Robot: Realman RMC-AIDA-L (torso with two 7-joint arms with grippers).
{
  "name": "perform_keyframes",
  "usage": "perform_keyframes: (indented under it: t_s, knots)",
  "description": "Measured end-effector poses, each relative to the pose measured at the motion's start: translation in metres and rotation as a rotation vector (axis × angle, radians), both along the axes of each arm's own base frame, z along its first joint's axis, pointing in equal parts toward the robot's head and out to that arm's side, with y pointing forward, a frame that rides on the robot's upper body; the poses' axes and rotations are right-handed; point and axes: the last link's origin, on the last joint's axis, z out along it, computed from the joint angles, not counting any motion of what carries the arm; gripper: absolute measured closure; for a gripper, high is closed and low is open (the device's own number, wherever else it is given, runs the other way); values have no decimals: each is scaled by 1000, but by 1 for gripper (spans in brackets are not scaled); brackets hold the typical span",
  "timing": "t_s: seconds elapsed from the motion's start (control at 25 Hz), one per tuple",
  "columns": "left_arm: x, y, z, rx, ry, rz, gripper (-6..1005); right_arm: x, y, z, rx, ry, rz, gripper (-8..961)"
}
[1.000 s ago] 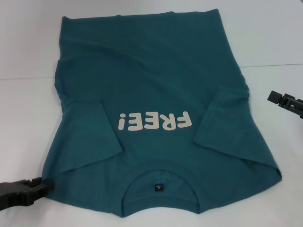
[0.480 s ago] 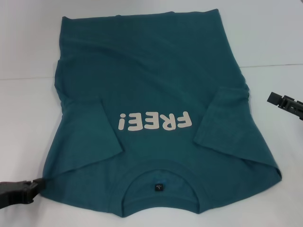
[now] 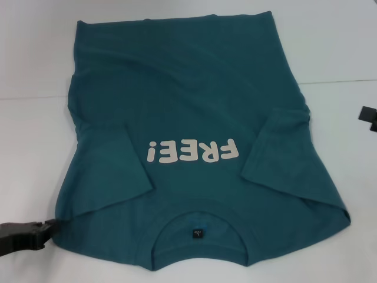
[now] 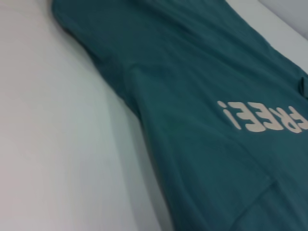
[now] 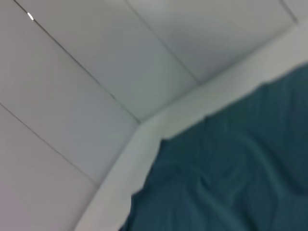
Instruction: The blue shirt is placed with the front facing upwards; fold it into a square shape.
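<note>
Blue shirt (image 3: 194,118) flat on white table (image 3: 29,147), print up, sleeves folded inward, collar nearest me. My left gripper (image 3: 47,229) touches near shoulder corner; finger state: cannot tell. Right gripper (image 3: 370,115) well apart at table's right edge; cannot tell. Cloth judged light, limp, non-slippery; pinch corner seam.

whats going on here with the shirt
A two-armed robot is folding the blue shirt, which lies front up on the white table, both sleeves already folded in over the body. The left claw sits at the shirt's near left corner. The right claw is off at the table's right edge.
</note>
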Motion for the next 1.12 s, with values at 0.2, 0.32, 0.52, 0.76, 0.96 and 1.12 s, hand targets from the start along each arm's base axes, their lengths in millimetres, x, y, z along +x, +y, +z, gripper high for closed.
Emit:
perform_keyframes:
  t_s: [0.2,0.32,0.52,0.76,0.96,1.12]
  knots:
    - [7,3,1,-13,9,-16,997,-16,14,31,-283,-63,-101,31]
    - [9,5,2,-16,10,-19,997,-27,23,35,-361,-121,-141,32]
    - [13,7,2,-25,12,-35,996,-37,39,19,-498,-253,-239,34]
    - [13,8,3,-35,29,-44,997,-31,40,8,-539,-293,-310,36]
    - [14,9,2,-47,41,-52,996,-18,34,-2,-557,-305,-368,37]
    - [14,10,2,-44,43,-53,996,-6,28,-10,-568,-297,-399,39]
